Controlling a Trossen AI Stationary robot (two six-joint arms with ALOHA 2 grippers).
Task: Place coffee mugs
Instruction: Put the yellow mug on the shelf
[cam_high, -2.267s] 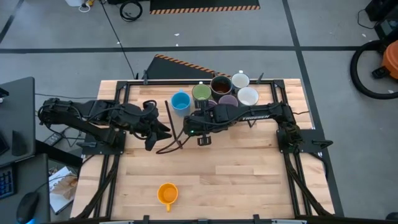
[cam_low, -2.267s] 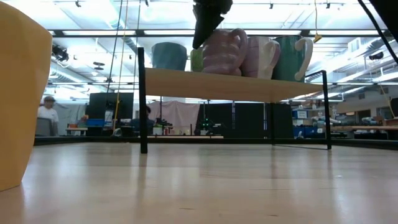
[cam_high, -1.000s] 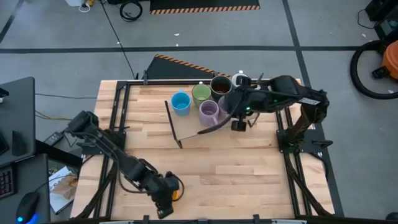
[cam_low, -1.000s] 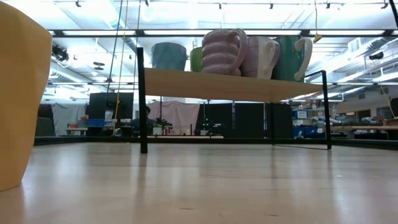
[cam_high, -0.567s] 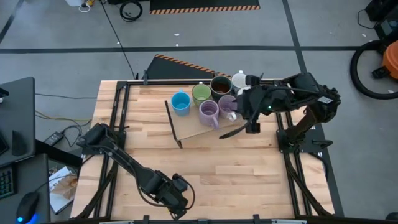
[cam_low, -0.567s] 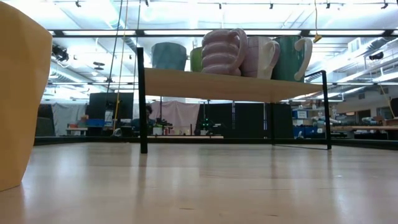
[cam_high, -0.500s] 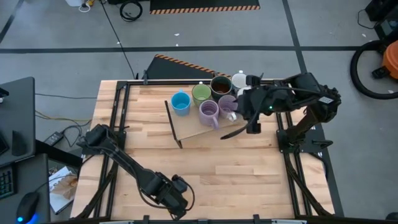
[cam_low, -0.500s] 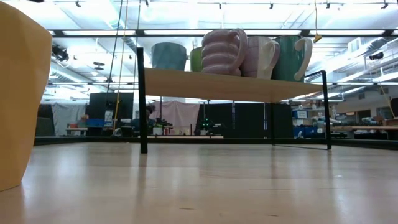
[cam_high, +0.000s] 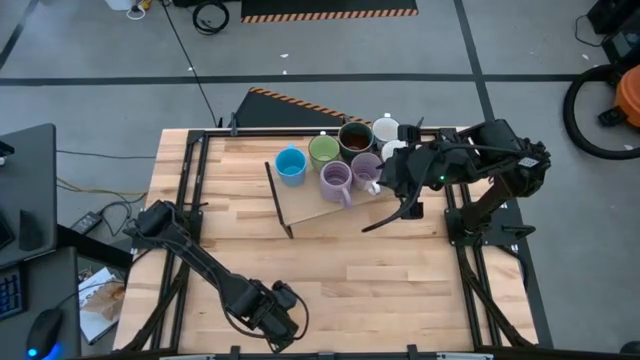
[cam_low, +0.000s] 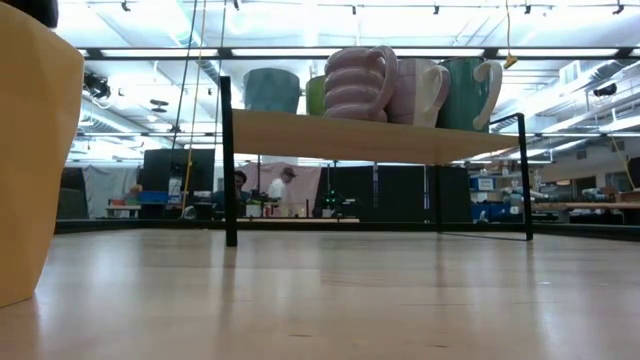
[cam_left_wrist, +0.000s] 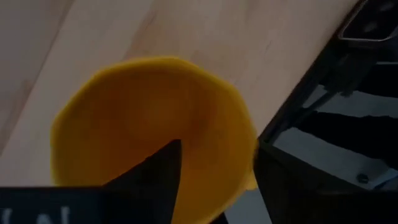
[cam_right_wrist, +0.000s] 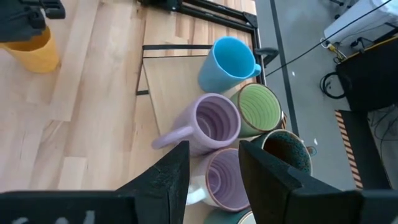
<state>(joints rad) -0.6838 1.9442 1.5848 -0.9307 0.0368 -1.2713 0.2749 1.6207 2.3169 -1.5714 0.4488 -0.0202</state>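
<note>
The orange mug (cam_left_wrist: 124, 106) stands upright on its base near the table's near edge, large at the left in the low view (cam_low: 30, 150). In the high view my left gripper (cam_high: 275, 312) hides it. That gripper (cam_left_wrist: 217, 152) is open, with one finger inside the mug and one outside. Blue (cam_high: 290, 165), green (cam_high: 323, 150), dark brown (cam_high: 355, 137), white (cam_high: 385, 128) and two purple mugs (cam_high: 335, 178) (cam_high: 365, 168) stand on a low wooden shelf. My right gripper (cam_high: 390, 212) hangs open by the shelf's right end, empty. My left gripper comes from above, pointing down, astride the orange mug's rim (cam_left_wrist: 249, 134). One finger (cam_left_wrist: 158, 171) is inside the hollow and the other (cam_left_wrist: 280, 180) is outside the wall. I cannot tell whether either finger touches the wall. The mug stands upright on the table.
The shelf (cam_high: 300, 210) stands on thin black legs (cam_low: 228, 160) toward the far edge. Black frame rails (cam_high: 190, 190) run along the table's left and right sides. Bare wood (cam_high: 400, 290) lies between the shelf and the near edge. People move in the room behind (cam_low: 285, 190).
My left gripper has come down over the orange mug, so its dark tip now shows above the mug in the low view. My right arm has drawn back from the purple mugs toward the table's right edge. The mugs on the shelf have kept still.
</note>
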